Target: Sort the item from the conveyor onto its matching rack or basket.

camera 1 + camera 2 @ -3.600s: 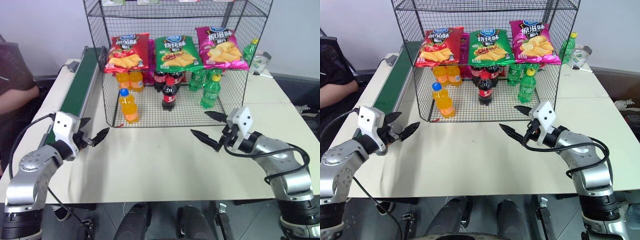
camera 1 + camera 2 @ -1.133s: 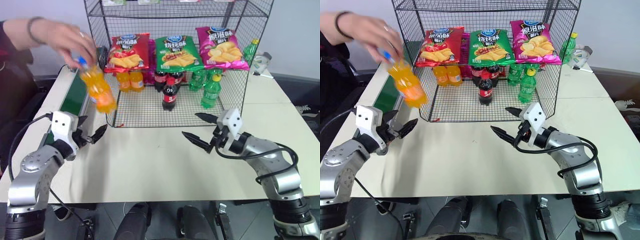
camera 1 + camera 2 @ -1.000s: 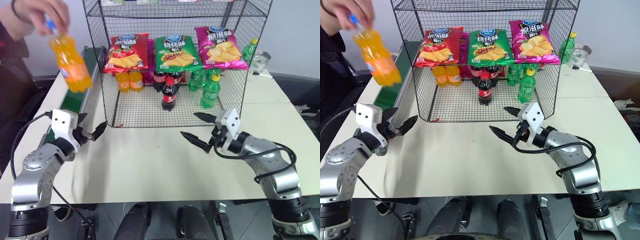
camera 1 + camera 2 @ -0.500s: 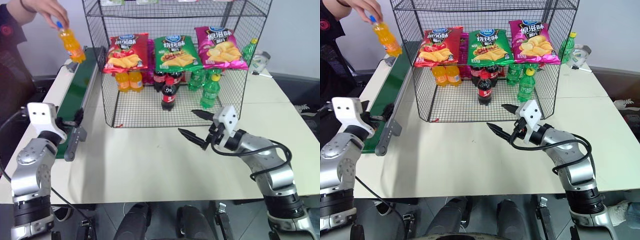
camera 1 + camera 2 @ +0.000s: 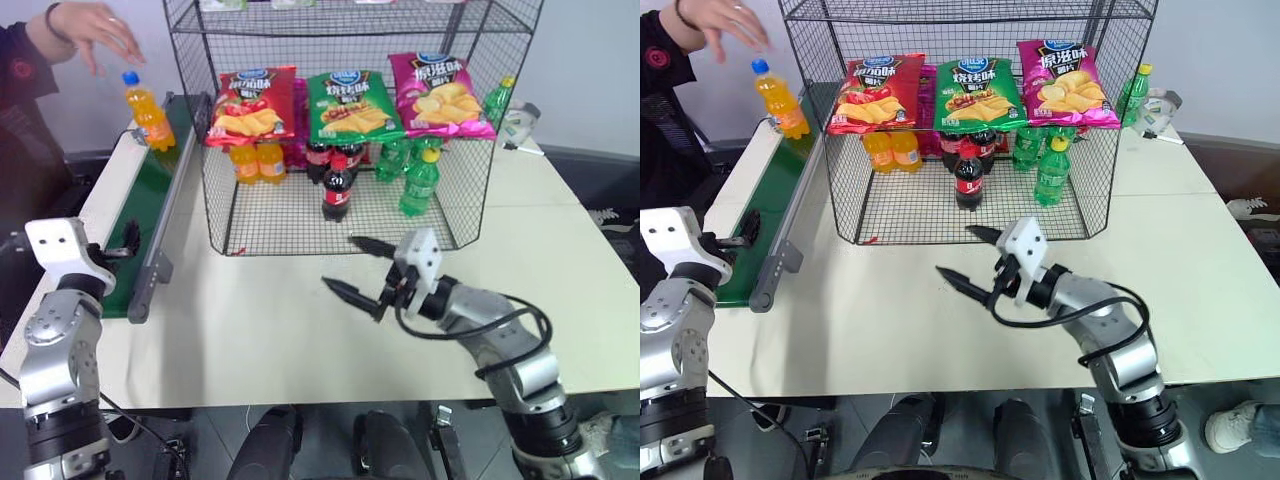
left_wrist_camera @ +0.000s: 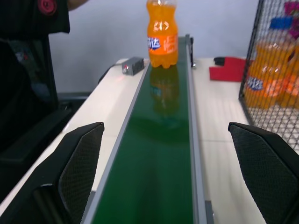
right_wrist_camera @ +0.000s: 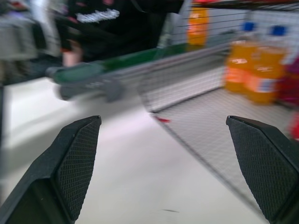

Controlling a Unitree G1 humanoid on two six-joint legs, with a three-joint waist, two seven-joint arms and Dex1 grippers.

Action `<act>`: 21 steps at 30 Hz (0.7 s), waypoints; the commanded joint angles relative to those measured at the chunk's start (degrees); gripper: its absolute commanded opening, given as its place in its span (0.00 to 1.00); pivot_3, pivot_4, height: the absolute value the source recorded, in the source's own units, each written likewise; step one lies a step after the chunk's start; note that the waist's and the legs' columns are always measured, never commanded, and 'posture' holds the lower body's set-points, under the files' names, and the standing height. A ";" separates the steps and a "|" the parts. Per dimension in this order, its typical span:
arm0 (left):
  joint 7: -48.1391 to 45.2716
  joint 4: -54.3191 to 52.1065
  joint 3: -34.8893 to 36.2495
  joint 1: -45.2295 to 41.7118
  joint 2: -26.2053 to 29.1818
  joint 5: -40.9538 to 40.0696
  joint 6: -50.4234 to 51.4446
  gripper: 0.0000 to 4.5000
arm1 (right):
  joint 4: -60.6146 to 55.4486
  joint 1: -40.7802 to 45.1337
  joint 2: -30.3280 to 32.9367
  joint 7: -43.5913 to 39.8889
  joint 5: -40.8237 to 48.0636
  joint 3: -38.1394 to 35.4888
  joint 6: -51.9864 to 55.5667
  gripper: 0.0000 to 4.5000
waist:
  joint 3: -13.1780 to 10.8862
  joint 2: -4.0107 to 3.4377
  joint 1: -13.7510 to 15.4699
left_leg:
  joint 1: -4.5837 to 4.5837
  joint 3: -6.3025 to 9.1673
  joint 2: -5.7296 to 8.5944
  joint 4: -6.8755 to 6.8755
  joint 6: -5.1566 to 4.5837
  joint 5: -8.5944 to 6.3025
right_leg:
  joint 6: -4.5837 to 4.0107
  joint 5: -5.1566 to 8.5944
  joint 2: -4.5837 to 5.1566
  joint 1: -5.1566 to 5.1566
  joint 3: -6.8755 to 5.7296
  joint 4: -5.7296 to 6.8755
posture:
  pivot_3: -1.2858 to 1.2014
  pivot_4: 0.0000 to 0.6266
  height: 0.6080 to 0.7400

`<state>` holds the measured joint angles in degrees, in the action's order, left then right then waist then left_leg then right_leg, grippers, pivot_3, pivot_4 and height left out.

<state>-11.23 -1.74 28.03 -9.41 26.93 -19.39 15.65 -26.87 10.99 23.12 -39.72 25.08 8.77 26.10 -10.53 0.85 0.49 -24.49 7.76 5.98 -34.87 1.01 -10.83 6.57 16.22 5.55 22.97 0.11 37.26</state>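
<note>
I'm seeing the orange soda bottle (image 6: pixel 162 32) standing upright on the conveyor (image 6: pixel 159 163), well ahead of my left gripper (image 6: pixel 170 179), its jaws gaping; right gripper (image 7: pixel 170 163) likewise spread, probably empty.

My left gripper (image 6: pixel 163 177) is spread wide, pointing forward and roughly level. My right gripper (image 5: pixel 352 267) reaches level toward the left, its two black fingers (image 5: pixel 342 291) well apart, nothing between them.
</note>
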 commanded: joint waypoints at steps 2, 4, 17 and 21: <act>0.27 0.50 1.68 -0.91 0.93 0.47 -3.27 0.99 | -3.20 0.60 -0.19 0.65 1.06 -0.44 0.24 1.00 | 0.00 0.01 0.16 | 0.01 0.00 0.01 -0.04 0.00 0.00 | 0.00 0.00 0.00 -0.03 -0.01 -0.01 | 0.52 0.24 1.00; 0.34 1.09 1.81 -1.19 1.11 0.48 -4.02 0.99 | -3.16 0.86 -0.10 0.70 1.03 -0.47 0.35 1.00 | 0.00 0.01 0.26 | 0.00 0.00 0.01 -0.06 0.00 0.00 | 0.00 0.00 0.01 -0.05 -0.02 -0.01 | 0.52 0.24 1.00; 1.36 1.96 0.88 -0.52 0.68 1.23 -5.66 0.99 | -3.16 2.28 -0.47 0.97 1.61 0.02 1.63 1.00 | 0.01 0.01 0.19 | 0.00 0.00 0.01 -0.06 0.00 0.00 | 0.00 0.00 0.00 -0.04 -0.02 -0.01 | 0.52 0.24 1.00; 1.17 2.47 0.87 -0.75 0.95 1.39 -5.97 0.99 | -3.00 2.24 -0.34 0.85 1.80 -0.23 1.57 1.00 | 0.01 0.01 0.18 | 0.00 0.00 0.01 -0.06 0.00 0.00 | 0.00 0.00 0.00 -0.03 -0.03 -0.01 | 0.52 0.24 1.00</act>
<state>-10.03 1.49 28.13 -9.77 27.01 -18.32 10.83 -27.31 12.45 22.98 -38.75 25.97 8.94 28.15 -10.52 0.86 0.67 -24.48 7.76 5.99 -34.94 1.01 -10.83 6.58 16.22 5.55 22.93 0.08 37.25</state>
